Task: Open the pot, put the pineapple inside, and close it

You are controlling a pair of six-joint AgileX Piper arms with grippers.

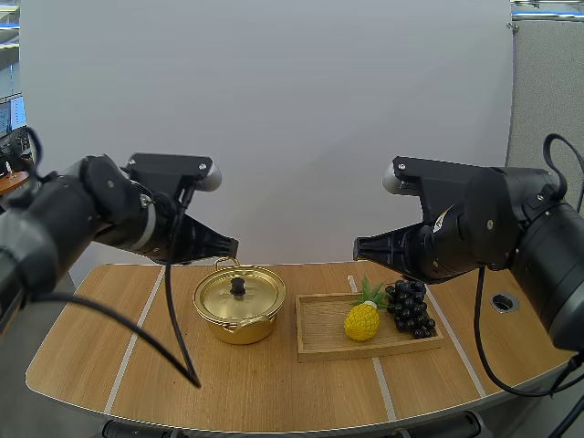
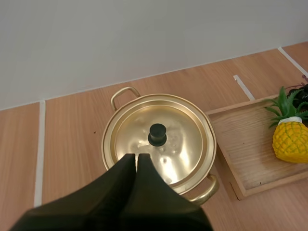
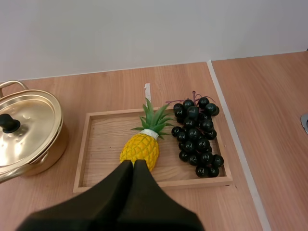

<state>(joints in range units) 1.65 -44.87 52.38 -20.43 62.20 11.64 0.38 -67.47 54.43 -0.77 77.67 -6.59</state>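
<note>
**Both jaws shut and empty; pot not yet opened.**
The left jaws lie together as one wedge, holding nothing, above the near rim of the pot [image 2: 159, 159], whose lid [image 2: 180, 144] is on. The right jaws, likewise shut and empty, hang over the near edge of the tray [image 3: 103, 144]. On it, the pineapple [image 3: 140, 150] lies left of the grapes [image 3: 197, 137]. Step in hand, as judged: opening. The left jaws must part, descend and grip the knob [image 2: 157, 134]. The high view alone shows both arms well above the counter [image 1: 91, 338].
</note>
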